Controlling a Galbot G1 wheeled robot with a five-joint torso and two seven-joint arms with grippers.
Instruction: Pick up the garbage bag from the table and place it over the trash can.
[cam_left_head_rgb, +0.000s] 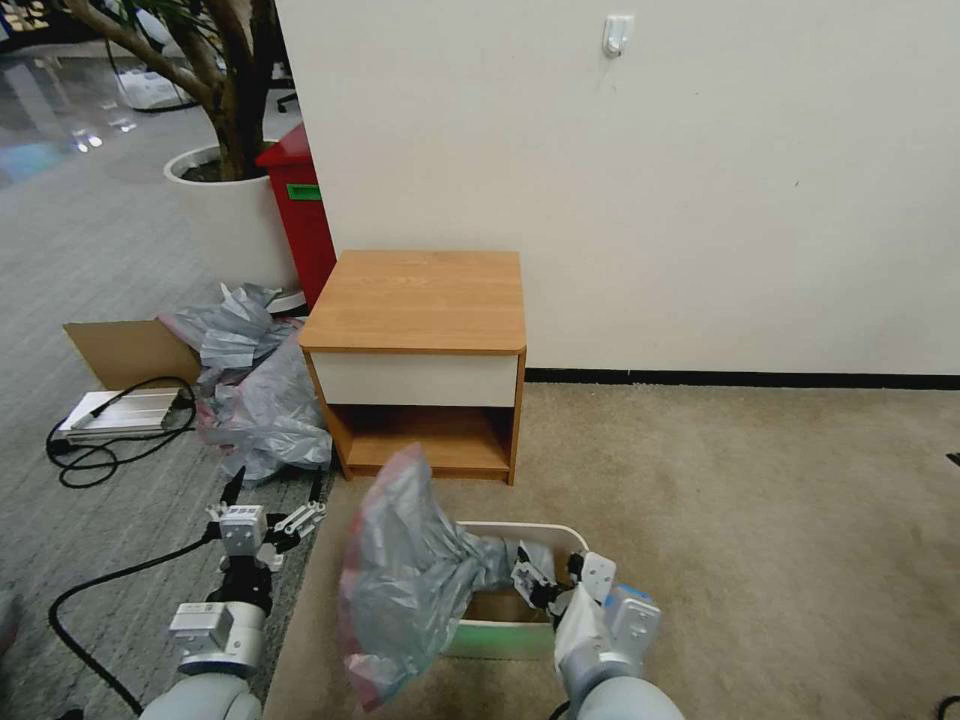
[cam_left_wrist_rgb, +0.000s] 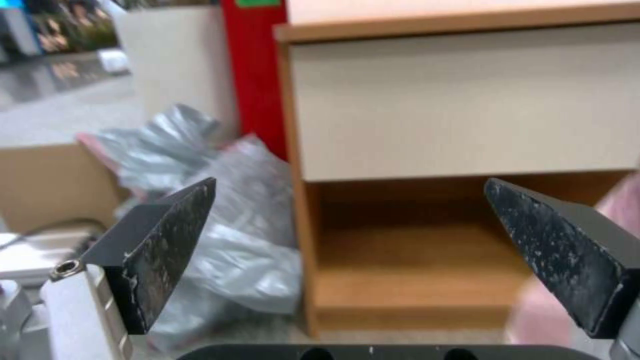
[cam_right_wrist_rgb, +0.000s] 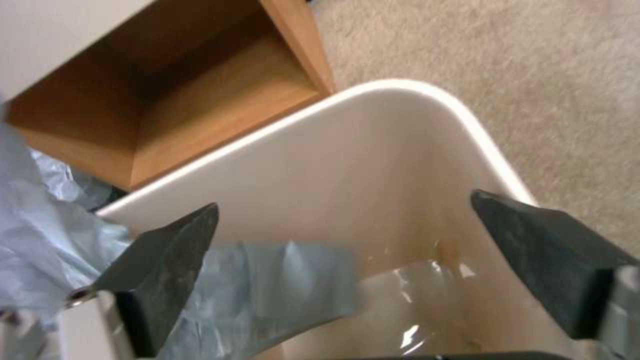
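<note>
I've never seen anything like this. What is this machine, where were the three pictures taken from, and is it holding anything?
It is a wheeled robot with two arms, each ending in a two-fingered tool. The wide picture comes from a camera on its head. The other two come from cameras on its wrists, looking out between the dark fingers. The left tool hangs open in front of the table, to its left, holding nothing. The right tool is over the trash can with its fingers spread, so it grips nothing. The bag slumps over the can's left side, one end inside. A pile of bags lies on the floor.
</note>
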